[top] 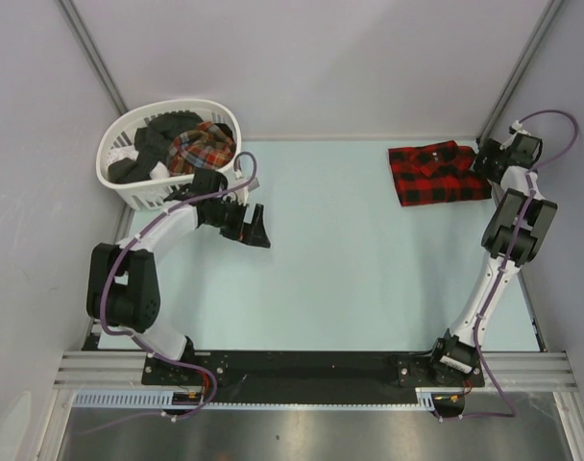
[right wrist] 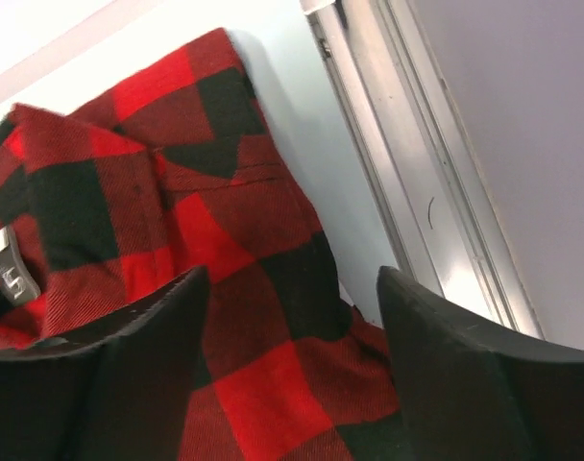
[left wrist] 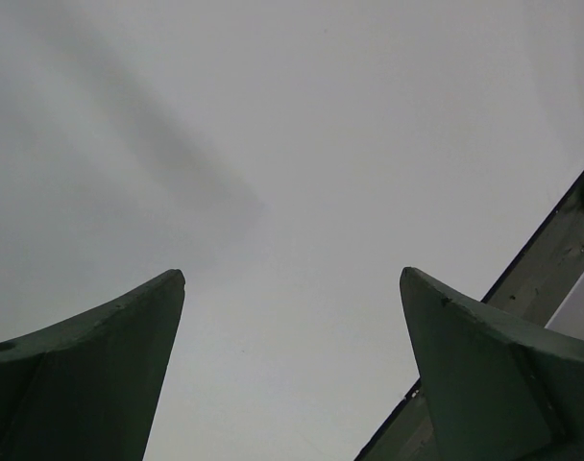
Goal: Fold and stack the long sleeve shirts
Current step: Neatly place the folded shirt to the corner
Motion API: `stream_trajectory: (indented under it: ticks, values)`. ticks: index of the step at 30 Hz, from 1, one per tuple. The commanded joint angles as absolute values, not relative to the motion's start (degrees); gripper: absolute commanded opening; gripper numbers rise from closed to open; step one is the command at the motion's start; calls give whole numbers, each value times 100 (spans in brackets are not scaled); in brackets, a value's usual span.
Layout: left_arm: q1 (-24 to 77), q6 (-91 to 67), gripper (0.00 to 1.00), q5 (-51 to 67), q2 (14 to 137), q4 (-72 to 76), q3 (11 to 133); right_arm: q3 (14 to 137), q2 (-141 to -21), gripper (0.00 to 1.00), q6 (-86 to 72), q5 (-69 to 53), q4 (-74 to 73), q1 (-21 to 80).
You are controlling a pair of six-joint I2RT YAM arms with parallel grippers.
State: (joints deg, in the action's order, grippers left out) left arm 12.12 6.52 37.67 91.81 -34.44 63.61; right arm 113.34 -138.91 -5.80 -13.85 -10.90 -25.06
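A folded red-and-black check flannel shirt (top: 438, 172) lies at the far right of the table. My right gripper (top: 484, 159) hovers at its right edge, open and empty; in the right wrist view the shirt (right wrist: 167, 211) lies under and beyond the spread fingers (right wrist: 446, 346). A finer multicolour plaid shirt (top: 202, 144) sits with dark clothes in the white basket (top: 124, 185) at the far left. My left gripper (top: 258, 230) is just right of the basket, above the table, open and empty; its wrist view shows only bare table between the fingers (left wrist: 109, 336).
Metal frame posts stand at the back corners, one (top: 508, 86) close to the right gripper; it also shows in the right wrist view (right wrist: 436, 182). Grey walls enclose the table on three sides.
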Motion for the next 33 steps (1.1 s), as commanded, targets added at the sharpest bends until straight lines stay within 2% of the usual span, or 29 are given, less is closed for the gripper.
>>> stream_trajectory:
  ticks: [1, 8, 14, 16, 20, 26, 33]
  values:
    - [1108, 817, 99, 3841, 8922, -3419, 6732, 11654, -12939, 78, -28, -2037, -984, -2637]
    - [1099, 932, 99, 3780, 8605, -3296, 6785, 12163, -12534, 80, 720, -3637, -1967, -2646]
    - [1099, 870, 99, 3305, 8227, -3357, 7347, 11787, -11647, 95, 562, -4465, -3057, -2497]
    - [1099, 958, 99, 3226, 8095, -3445, 7488, 11184, -11008, 99, 676, -4517, -3426, -2322]
    - [1099, 1081, 100, 3059, 8025, -3840, 7506, 9724, -9787, 100, 1123, -4386, -3813, -1839]
    - [1107, 1432, 99, 2330, 7295, -3814, 6286, 7327, -7967, 100, 1415, -3912, -4201, -916]
    - [1099, 1433, 99, 2057, 6557, -3648, 5256, 5961, -6611, 100, 1468, -3061, -4227, -177]
